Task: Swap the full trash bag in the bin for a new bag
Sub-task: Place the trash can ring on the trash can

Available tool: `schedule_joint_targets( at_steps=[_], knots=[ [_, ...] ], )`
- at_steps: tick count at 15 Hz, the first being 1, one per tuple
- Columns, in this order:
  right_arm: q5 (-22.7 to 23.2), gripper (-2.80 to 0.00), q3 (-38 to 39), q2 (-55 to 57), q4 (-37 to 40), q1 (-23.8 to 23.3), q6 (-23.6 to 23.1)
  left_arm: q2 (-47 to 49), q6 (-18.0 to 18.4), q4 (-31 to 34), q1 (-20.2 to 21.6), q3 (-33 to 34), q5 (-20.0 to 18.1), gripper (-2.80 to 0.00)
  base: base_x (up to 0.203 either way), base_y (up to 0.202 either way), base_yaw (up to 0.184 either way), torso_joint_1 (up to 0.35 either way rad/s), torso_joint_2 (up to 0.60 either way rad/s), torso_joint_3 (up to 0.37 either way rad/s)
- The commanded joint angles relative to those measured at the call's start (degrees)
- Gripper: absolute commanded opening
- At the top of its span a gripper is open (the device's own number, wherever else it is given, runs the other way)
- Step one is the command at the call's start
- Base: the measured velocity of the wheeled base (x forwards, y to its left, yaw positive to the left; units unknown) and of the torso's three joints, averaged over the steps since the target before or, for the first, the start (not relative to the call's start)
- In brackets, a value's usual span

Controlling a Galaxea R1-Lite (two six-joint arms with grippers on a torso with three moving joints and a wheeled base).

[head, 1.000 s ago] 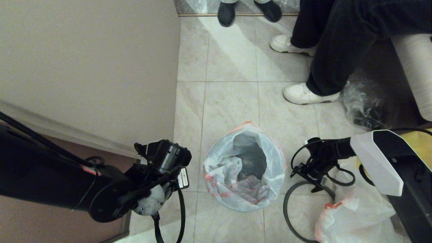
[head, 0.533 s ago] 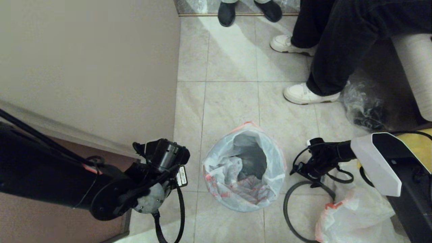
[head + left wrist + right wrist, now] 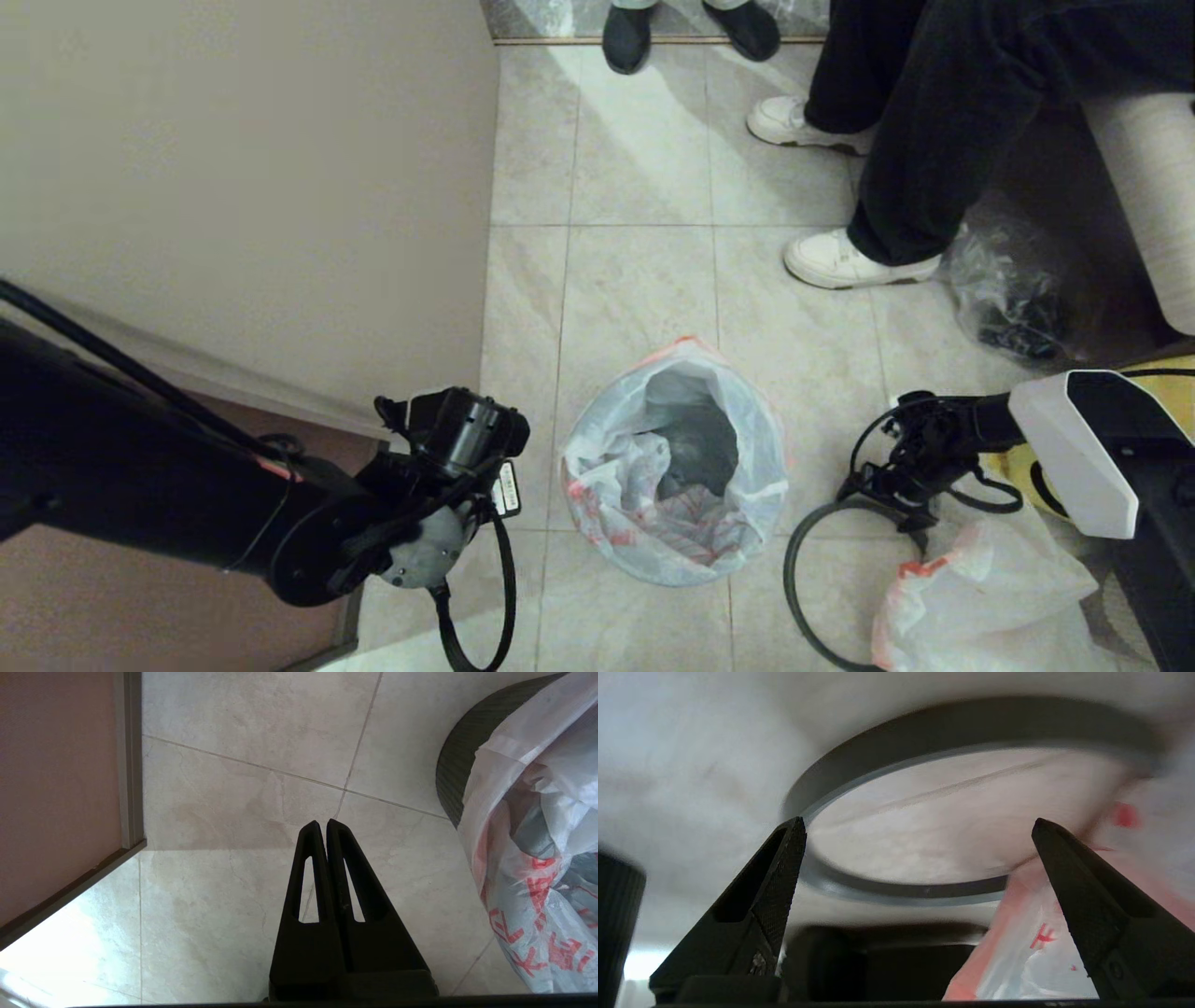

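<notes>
The bin (image 3: pixel 674 467) stood on the tiled floor (image 3: pixel 635 280) in the middle of the scene, lined with the new bag (image 3: pixel 616 476), whose white film with red print was draped over the rim and slumped into the dark opening. In the left wrist view the bin's ribbed black wall showed just below the bag's folded edge. The left gripper (image 3: pixel 325 826) hung to the left of the bin, apart from it, above the floor beside a brown panel (image 3: pixel 56 788); its jaws were pressed together with nothing between them. The right gripper (image 3: pixel 917 826) hovered low on the right of the bin, jaws spread wide and empty, over the grey rim ring (image 3: pixel 794 579), which lay flat on the floor. The full trash bag (image 3: pixel 980 597) lay at the near right, its orange-red hem touching the ring's right side. Farther off, a person's white shoes (image 3: pixel 854 263) stood on the tiles, with a clear glossy bag (image 3: pixel 1004 289) to their right.
</notes>
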Motion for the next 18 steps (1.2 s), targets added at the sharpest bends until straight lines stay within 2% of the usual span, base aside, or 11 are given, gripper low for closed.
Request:
schedule_joint_targets(
  at_steps=[1, 3, 5, 8, 9, 12, 15, 18],
  knots=[
    [0.3, 0.0, 0.1, 1.8, 2.0, 0.8, -0.4, 1.0, -0.2, -0.1, 0.2, -0.2, 0.2, -2.8, 0.0, 0.0, 0.0, 0.0, 0.0, 0.0],
    [0.6, 0.0, 0.0, 2.8, 2.7, 1.0, -3.7, 1.1, -0.2, -0.1, 0.7, -0.2, 0.2, -2.8, 0.0, 0.0, 0.0, 0.0, 0.0, 0.0],
    [3.0, 0.0, 0.1, 3.1, 2.4, 2.3, -5.1, 1.3, -0.1, -0.2, 1.6, -0.2, 0.2, -2.8, 0.0, 0.0, 0.0, 0.0, 0.0, 0.0],
    [4.4, 0.0, 0.1, 3.2, -1.5, 3.9, -7.2, 2.6, 0.4, -1.4, 2.3, -0.2, 0.2, -2.8, 0.0, 0.0, 0.0, 0.0, 0.0, 0.0],
    [4.5, -2.8, 0.1, 3.2, -2.3, 4.0, -7.1, 2.6, 0.9, -1.9, 2.5, -0.1, 0.2, -2.8, 0.0, 0.0, 0.0, 0.0, 0.0, 0.0],
    [6.2, -2.8, 0.1, 2.7, -3.3, 3.5, -7.1, 2.1, 1.2, -2.2, 3.2, 0.0, 0.2, -2.8, 0.0, 0.0, 0.0, 0.0, 0.0, 0.0],
    [5.8, -2.8, 0.0, 2.7, -3.7, 3.7, -7.3, 1.9, 1.2, -2.2, 3.1, 0.2, 0.3, -2.8, 0.0, 0.0, 0.0, 0.0, 0.0, 0.0],
    [3.3, -2.8, 0.0, 3.1, -6.7, 3.9, -7.4, 2.0, 1.2, -2.2, 3.1, 0.2, 0.3, -2.8, 0.0, 0.0, 0.0, 0.0, 0.0, 0.0]
  ],
)
